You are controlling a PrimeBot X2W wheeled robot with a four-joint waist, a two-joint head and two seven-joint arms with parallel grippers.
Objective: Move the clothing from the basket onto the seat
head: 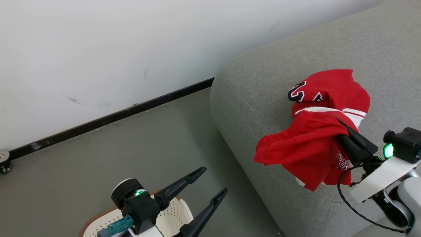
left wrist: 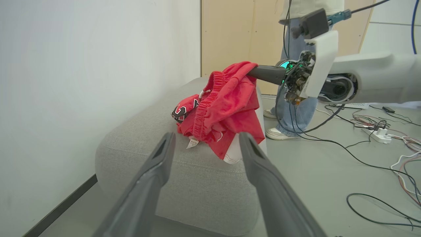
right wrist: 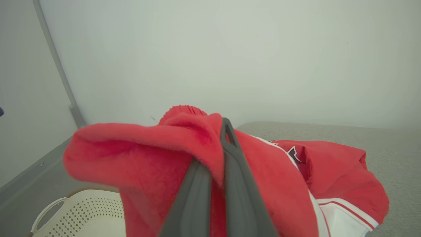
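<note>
The red shorts (head: 301,148) hang from my right gripper (head: 342,130), which is shut on a fold of their cloth above the grey sofa (head: 263,108). In the right wrist view the fingers (right wrist: 236,184) pinch the shorts (right wrist: 148,148). The red jersey (head: 329,89) with black-and-white numerals lies crumpled on the sofa just behind. My left gripper (head: 210,184) stands open over the cream basket (head: 171,220), nothing between its fingers. In the left wrist view the shorts (left wrist: 230,105) dangle over the sofa (left wrist: 164,154) from the right gripper (left wrist: 255,70).
A white wall with a black baseboard (head: 108,118) runs behind the grey floor. A person's legs (left wrist: 296,108) stand beyond the sofa, with cables and a power strip (left wrist: 378,133) on the floor. A caster wheel (head: 4,161) sits at the left edge.
</note>
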